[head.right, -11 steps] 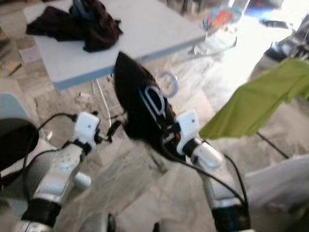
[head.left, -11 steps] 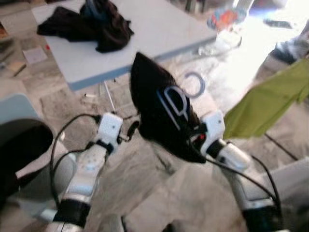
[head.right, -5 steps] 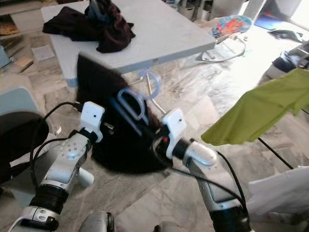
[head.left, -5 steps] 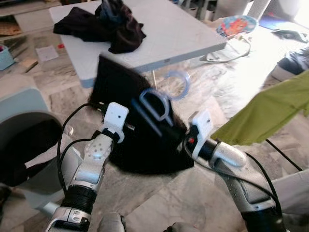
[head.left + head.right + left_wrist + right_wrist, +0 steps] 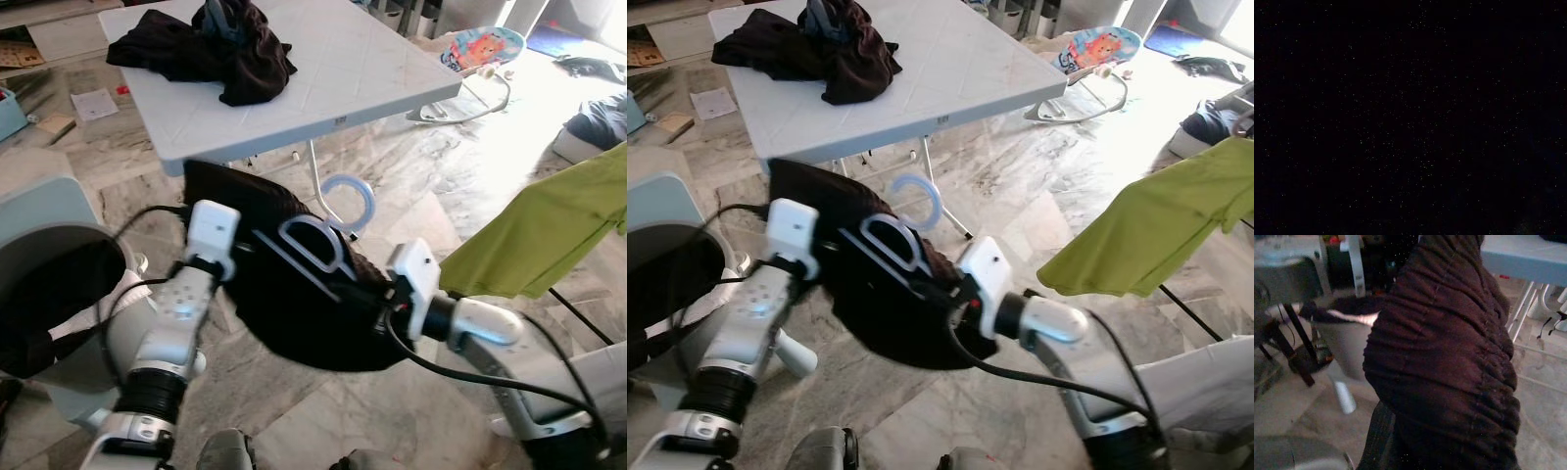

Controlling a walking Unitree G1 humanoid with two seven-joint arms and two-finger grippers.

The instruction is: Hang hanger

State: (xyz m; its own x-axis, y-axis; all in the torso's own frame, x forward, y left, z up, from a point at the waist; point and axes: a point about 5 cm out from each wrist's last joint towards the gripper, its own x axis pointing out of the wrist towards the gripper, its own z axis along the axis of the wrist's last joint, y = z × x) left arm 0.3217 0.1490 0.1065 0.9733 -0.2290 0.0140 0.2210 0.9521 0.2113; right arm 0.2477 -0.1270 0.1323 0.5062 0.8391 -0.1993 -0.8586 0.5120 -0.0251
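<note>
A pale blue hanger (image 5: 312, 247) with its round hook (image 5: 349, 202) pointing up carries a dark brown garment (image 5: 294, 313), held in the air between my two arms. My right gripper (image 5: 372, 305) reaches into the garment's right side from under the hanger and is shut on the hanger; the cloth hides its fingers. My left gripper (image 5: 238, 257) presses against the garment's left edge. The right wrist view looks close onto the gathered dark garment (image 5: 1449, 362). The left wrist view is black.
A white folding table (image 5: 372, 69) stands just ahead with a heap of dark clothes (image 5: 211, 44). A green garment (image 5: 534, 235) hangs at the right. A grey tub (image 5: 49, 225) holding dark cloth sits at my left. A baby bouncer (image 5: 480, 49) lies beyond on the marble floor.
The garment on its hanger has come down from standing upright to lying flatter between both arms. The left arm has closed in on its left edge. The camera has shifted too.
</note>
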